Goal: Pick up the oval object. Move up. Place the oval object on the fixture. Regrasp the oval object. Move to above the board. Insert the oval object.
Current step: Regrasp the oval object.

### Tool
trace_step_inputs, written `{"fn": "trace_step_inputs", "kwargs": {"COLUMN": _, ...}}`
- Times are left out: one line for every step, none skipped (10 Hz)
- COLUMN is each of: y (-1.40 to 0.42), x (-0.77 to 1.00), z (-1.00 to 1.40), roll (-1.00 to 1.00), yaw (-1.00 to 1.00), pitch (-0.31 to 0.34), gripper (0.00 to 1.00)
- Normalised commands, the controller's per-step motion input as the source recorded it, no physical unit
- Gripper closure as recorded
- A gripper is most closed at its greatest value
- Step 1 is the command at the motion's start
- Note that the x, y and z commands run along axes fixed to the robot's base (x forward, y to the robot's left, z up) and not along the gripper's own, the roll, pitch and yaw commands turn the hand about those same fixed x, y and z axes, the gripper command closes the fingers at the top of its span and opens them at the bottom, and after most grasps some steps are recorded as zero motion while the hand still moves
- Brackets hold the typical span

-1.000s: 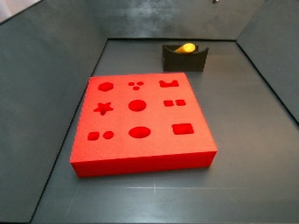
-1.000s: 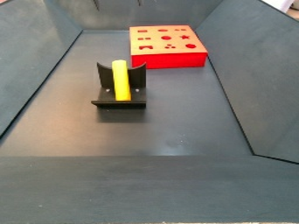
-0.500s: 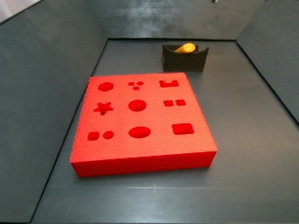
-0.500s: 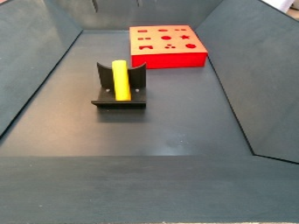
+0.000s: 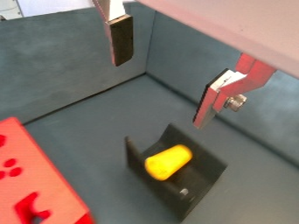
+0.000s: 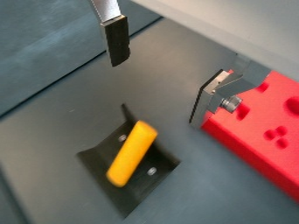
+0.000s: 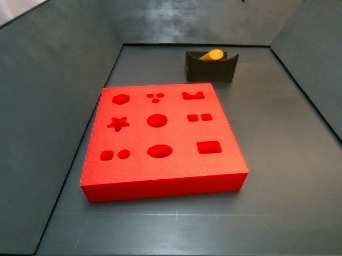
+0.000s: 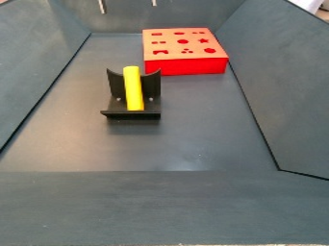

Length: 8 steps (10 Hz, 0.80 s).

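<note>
The yellow-orange oval object (image 8: pixel 131 86) lies in the notch of the dark fixture (image 8: pixel 130 114). It also shows in a side view (image 7: pixel 213 54) and in both wrist views (image 5: pixel 167 161) (image 6: pixel 129 153). My gripper (image 5: pixel 158 93) is open and empty. It hangs above the fixture (image 5: pixel 138 150) and well clear of the oval object, as a wrist view (image 6: pixel 156 90) also shows. The silver fingers (image 6: pixel 114 39) stand wide apart. The red board (image 7: pixel 160 135) lies flat on the floor, apart from the fixture (image 7: pixel 211 68).
Dark grey sloping walls (image 8: pixel 45 86) enclose the floor on all sides. The board (image 8: pixel 184 50) lies near the far wall in a side view. Its edge shows in both wrist views (image 5: pixel 30 188) (image 6: pixel 263 122).
</note>
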Motion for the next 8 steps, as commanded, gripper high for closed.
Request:
{"fn": "trace_step_inputs", "kwargs": {"y": -0.01, "x": -0.03, "z": 0.01, "roll": 1.0, "yaw": 0.02, "pitch": -0.043, "gripper": 0.0}}
{"fn": "trace_step_inputs", "kwargs": {"y": -0.02, "x": -0.02, "z": 0.01, "roll": 1.0, "yaw": 0.01, "pitch": -0.038, "gripper": 0.0}}
{"fn": "trace_step_inputs", "kwargs": {"y": -0.02, "x": -0.01, "z": 0.01, "roll": 1.0, "yaw": 0.02, "pitch": -0.034, "gripper": 0.0}}
{"fn": "trace_step_inputs", "kwargs": {"y": -0.02, "x": 0.01, "z": 0.0, "roll": 1.0, "yaw": 0.01, "pitch": -0.024, "gripper": 0.0}}
{"fn": "trace_step_inputs", "kwargs": {"y": -0.02, "x": 0.03, "z": 0.0, "roll": 1.0, "yaw": 0.01, "pitch": -0.018, "gripper": 0.0}}
{"fn": "trace_step_inputs", "kwargs": {"y": -0.02, "x": 0.04, "z": -0.01, "roll": 1.0, "yaw": 0.01, "pitch": -0.002, "gripper": 0.0}}
{"fn": "trace_step_inputs", "kwargs": {"y": -0.02, "x": 0.05, "z": -0.01, "roll": 1.0, "yaw": 0.02, "pitch": 0.021, "gripper": 0.0}}
{"fn": "trace_step_inputs", "kwargs": {"y": -0.03, "x": 0.06, "z": -0.01, "roll": 1.0, "yaw": 0.02, "pitch": 0.044, "gripper": 0.0}}
